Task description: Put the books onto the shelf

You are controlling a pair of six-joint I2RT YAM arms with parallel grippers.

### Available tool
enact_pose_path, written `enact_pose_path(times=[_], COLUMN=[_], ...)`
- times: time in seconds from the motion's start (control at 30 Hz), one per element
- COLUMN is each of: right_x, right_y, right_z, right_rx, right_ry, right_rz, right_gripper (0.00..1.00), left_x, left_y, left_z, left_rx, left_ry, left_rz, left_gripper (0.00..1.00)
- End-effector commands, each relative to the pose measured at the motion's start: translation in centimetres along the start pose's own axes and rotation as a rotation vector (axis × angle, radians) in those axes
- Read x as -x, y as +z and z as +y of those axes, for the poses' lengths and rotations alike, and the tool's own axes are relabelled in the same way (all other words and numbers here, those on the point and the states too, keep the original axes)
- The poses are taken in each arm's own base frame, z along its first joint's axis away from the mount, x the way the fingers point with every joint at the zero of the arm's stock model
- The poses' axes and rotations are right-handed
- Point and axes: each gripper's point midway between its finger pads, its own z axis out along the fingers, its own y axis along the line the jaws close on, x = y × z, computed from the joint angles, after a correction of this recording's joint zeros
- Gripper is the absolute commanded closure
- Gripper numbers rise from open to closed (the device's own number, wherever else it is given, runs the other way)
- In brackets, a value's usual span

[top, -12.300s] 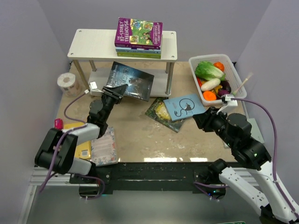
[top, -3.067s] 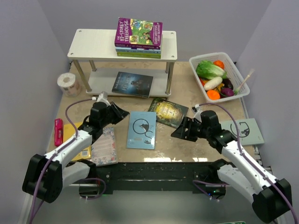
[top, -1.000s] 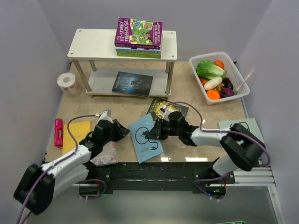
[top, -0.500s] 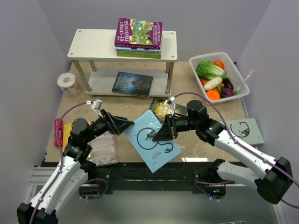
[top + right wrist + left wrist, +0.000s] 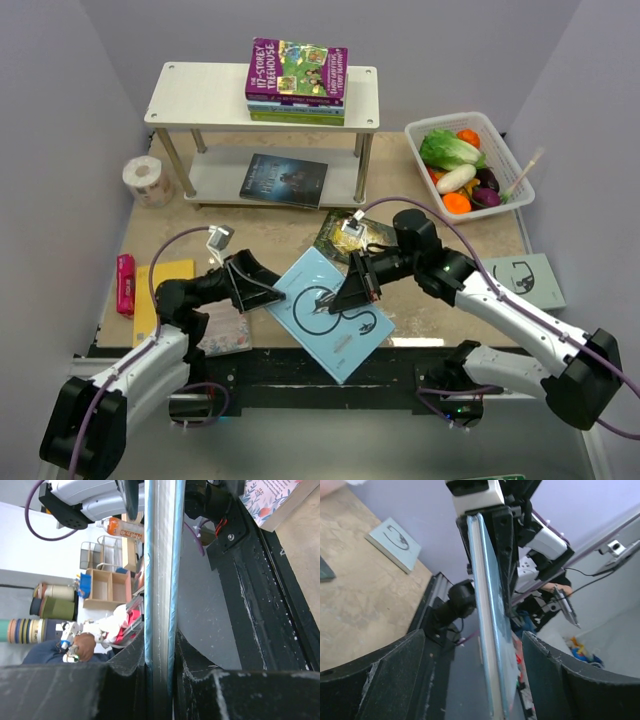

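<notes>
A light-blue book [image 5: 330, 312] hangs tilted above the table's front edge, and my right gripper [image 5: 358, 284] is shut on its far edge. In the right wrist view both pads [image 5: 125, 670] press the book's covers [image 5: 160, 570]. My left gripper [image 5: 256, 290] stands open at the book's left side. In the left wrist view the book's edge [image 5: 487, 630] runs between the spread fingers [image 5: 385, 680] without touching them. The shelf [image 5: 200, 95] carries a stack of books [image 5: 297, 80] on its top board and a dark book [image 5: 285, 180] on its lower board.
On the table lie a green-yellow book [image 5: 352, 230], a grey-green book [image 5: 522, 280], a yellow book [image 5: 158, 290] and a pink floral book [image 5: 225, 335]. A pink marker [image 5: 125, 283] and a paper roll [image 5: 142, 178] are at the left. A vegetable basket [image 5: 515, 155] stands at the back right.
The light-blue book has been lifted off the table by my right gripper and tilted. My left gripper has opened and sits beside the book.
</notes>
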Motion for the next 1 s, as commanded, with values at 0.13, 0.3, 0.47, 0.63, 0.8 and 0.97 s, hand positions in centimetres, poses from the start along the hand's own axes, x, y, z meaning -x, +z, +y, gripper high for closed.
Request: enact_pose_path(times=[0.13, 0.3, 0.47, 0.63, 0.8, 0.97], right_x=[2.5, 3.1, 4.0, 8.5, 10.8, 10.5], right_y=[0.3, 0.5, 0.8, -2.8, -9.1, -12.2], right_z=[2.3, 2.2, 1.1, -3.9, -3.8, -3.4], right_rx=[0.042, 0.033, -0.024, -0.546, -0.839, -0.928], right_ry=[-0.088, -0.105, -0.111, -0.122, -0.139, -0.177], right_rz=[0.050, 0.062, 0.052, -0.188, -0.454, -0.561], right_gripper=[1.00, 1.00, 0.98, 0.40, 0.36, 0.36], left_x=[-0.3, -0.2, 1.1, 5.2, 7.4, 10.3], left_y=[-0.3, 0.0, 0.4, 0.1, -0.8, 0.0], left_z=[-4.6, -4.0, -3.1, 2.4, 6.5, 7.9], left_rx=[-0.159, -0.123, -0.054, 0.275, 0.406, 0.409], left_ry=[0.131, 0.145, 0.189, 0.113, -0.036, -0.079], left_rz=[0.077, 0.094, 0.035, -0.193, -0.365, -0.432], left_gripper=[0.25, 0.89, 1.00, 1.00, 1.00, 1.00])
